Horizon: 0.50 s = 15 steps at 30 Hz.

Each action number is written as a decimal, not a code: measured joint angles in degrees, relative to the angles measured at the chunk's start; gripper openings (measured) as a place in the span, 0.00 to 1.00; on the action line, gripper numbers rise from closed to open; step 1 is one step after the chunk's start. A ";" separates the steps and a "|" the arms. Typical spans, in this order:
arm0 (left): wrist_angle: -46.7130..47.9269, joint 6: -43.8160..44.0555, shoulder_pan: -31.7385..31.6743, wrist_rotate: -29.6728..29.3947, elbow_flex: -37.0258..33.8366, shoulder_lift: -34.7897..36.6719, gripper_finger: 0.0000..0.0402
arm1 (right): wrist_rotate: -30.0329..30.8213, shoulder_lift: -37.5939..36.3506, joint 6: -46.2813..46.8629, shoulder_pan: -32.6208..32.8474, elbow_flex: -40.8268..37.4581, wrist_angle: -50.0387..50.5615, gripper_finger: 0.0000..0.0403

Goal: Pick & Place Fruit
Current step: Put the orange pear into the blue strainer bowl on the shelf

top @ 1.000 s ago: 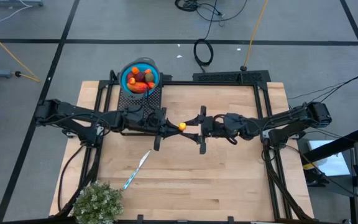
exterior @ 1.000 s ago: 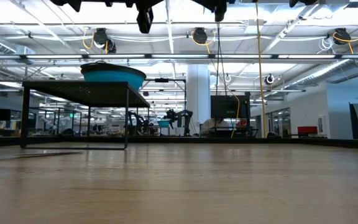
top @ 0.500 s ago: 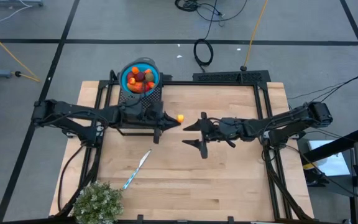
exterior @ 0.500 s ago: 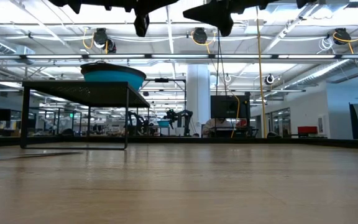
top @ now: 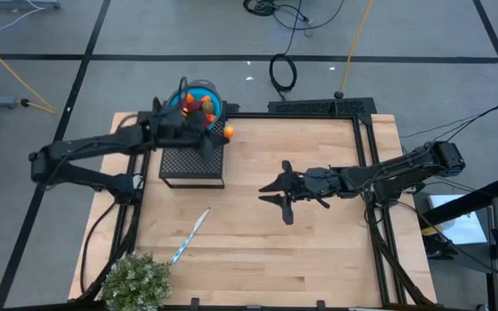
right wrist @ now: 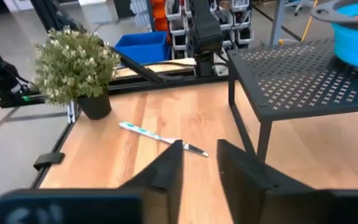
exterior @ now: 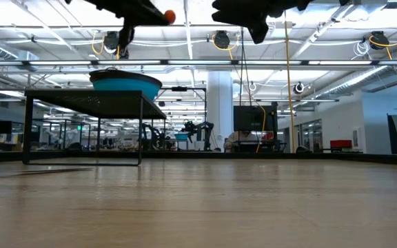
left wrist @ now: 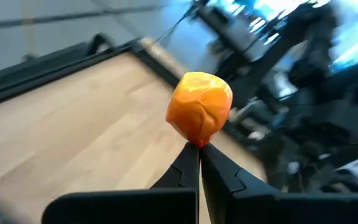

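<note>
Left pincer (left wrist: 199, 152): closed on a small orange fruit (left wrist: 199, 116), pinched at the very fingertips.
Left wrist view only: the fruit's dented, faceted skin.
High view only: held fruit (top: 228, 132) hangs just beside the blue bowl (top: 212, 92) of fruits on the black rack (top: 192, 162).
Left arm: reaches over the rack toward the bowl.
Right pincer (top: 277, 191): fingers apart, empty, above mid surface (top: 318, 250).
Right wrist and high views: knife (right wrist: 160, 138) near the plant (right wrist: 76, 68).
</note>
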<state>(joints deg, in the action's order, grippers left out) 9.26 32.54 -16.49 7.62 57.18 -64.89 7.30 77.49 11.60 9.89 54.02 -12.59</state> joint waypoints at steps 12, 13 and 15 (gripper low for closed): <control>33.14 -10.08 -7.31 -1.90 21.19 -4.32 0.00 | -7.46 -0.88 -4.79 -0.02 -0.02 5.43 0.01; 35.45 -11.24 -7.38 -3.37 22.40 -4.83 0.00 | -8.67 -1.07 -5.71 -0.02 -0.02 5.49 0.01; 39.08 -14.22 -7.39 -6.62 24.74 -6.04 0.00 | -9.17 -1.53 -7.61 0.00 -0.02 5.99 0.00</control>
<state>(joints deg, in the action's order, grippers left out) 48.35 18.32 -23.88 1.00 81.91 -70.93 -1.86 75.96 3.99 9.89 54.00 -6.59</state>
